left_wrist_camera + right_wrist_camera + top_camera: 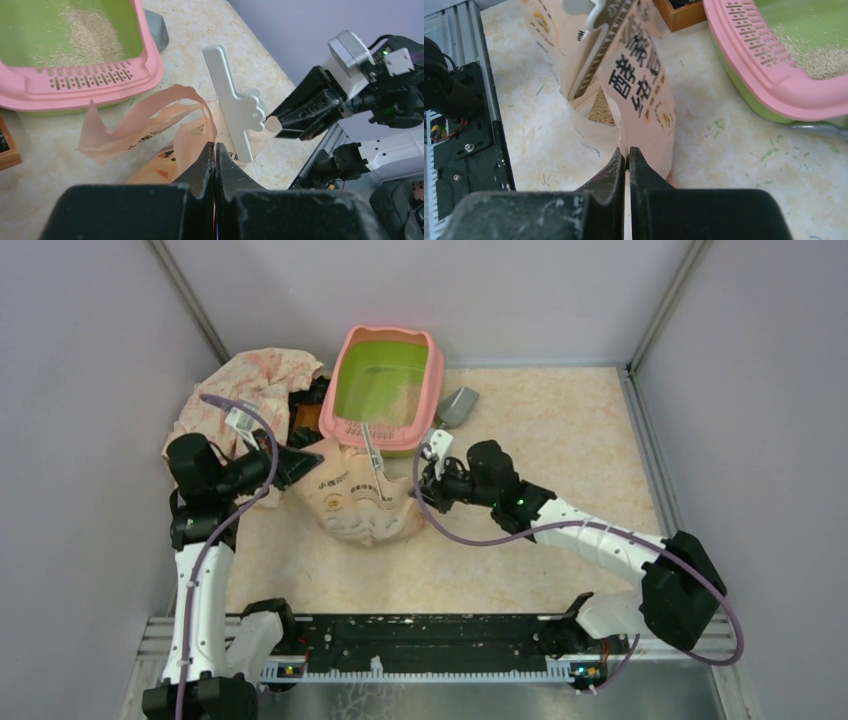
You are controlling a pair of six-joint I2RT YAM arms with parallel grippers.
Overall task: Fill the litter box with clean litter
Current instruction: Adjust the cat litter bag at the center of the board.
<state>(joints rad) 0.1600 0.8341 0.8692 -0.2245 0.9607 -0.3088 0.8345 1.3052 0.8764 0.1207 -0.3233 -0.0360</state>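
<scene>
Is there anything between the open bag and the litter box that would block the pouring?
Nothing visible lies between the bag and the litter box. Only a white plastic handle stands in the bag's mouth, leaning toward the box.

The litter box point(437, 370) at upper centre has a pink rim and a lime-green inside, with pale tan litter point(397, 400) in it. Below it the bag point(350, 505) is peach-pink with dark lettering; the clip point(235, 107) on it is white. The cloth point(250, 380) at upper left is white, mottled pink. The bench point(560, 440) is cream, marbled tan. The scoop point(459, 406) is grey; the arms point(610, 548) white and black.
</scene>
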